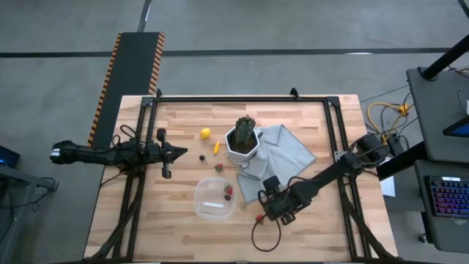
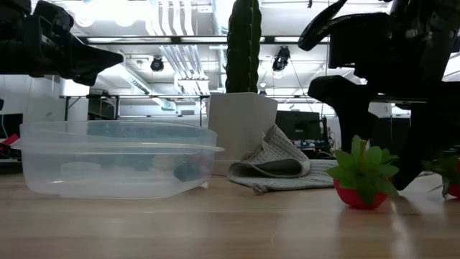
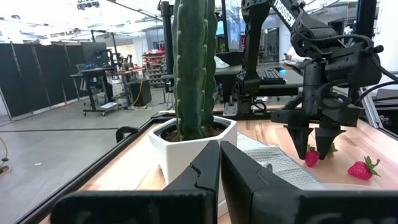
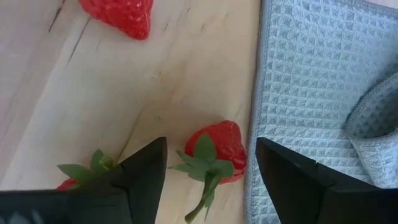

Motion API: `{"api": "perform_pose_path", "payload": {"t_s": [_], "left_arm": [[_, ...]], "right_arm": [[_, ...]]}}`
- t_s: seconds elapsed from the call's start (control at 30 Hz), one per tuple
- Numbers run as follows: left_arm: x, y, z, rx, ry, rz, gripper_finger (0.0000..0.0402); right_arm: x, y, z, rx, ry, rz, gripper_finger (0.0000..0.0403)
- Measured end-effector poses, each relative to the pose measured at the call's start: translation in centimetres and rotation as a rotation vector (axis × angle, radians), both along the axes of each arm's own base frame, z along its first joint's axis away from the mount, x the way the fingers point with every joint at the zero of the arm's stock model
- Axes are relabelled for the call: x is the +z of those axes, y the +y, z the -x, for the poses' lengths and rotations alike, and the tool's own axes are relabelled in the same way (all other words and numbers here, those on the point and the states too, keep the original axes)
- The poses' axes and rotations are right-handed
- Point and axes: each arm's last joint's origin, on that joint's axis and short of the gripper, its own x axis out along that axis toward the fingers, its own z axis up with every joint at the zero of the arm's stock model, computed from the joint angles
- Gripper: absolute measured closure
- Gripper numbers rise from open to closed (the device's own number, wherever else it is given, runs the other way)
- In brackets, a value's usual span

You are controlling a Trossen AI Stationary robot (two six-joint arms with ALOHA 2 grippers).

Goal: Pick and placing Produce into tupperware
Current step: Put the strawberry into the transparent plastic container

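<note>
A red strawberry with green leaves (image 4: 217,149) is seen on the pale wooden table (image 1: 146,220), framed between the widely spread fingers of the right gripper (image 4: 211,171), untouched. It lies just beside the edge of a grey waffle-weave cloth (image 4: 311,74). Two more strawberries (image 4: 121,15) lie nearby. The clear rounded-square plastic tupperware (image 1: 215,199) stands near. The left gripper (image 3: 219,168) is held closed near a green cactus in a white faceted pot (image 3: 193,93).

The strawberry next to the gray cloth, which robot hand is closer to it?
The right. The right gripper hangs open directly over that strawberry, fingers on either side. The left gripper, shut, waits far across the table beyond the cactus.
</note>
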Motion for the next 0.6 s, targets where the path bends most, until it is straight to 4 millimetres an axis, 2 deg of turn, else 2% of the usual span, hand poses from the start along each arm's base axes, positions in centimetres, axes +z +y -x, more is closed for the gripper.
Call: {"api": "perform_pose_path", "payload": {"t_s": [0.37, 0.6], "left_arm": [[0.00, 0.00, 0.00, 0.000, 0.000, 0.000, 0.0402], [0.00, 0.00, 0.00, 0.000, 0.000, 0.000, 0.0402]], "right_arm": [[0.00, -0.21, -0.09, -0.021, 0.000, -0.004, 0.0196], [-0.01, -0.20, -0.07, -0.020, 0.002, -0.004, 0.0238]]}}
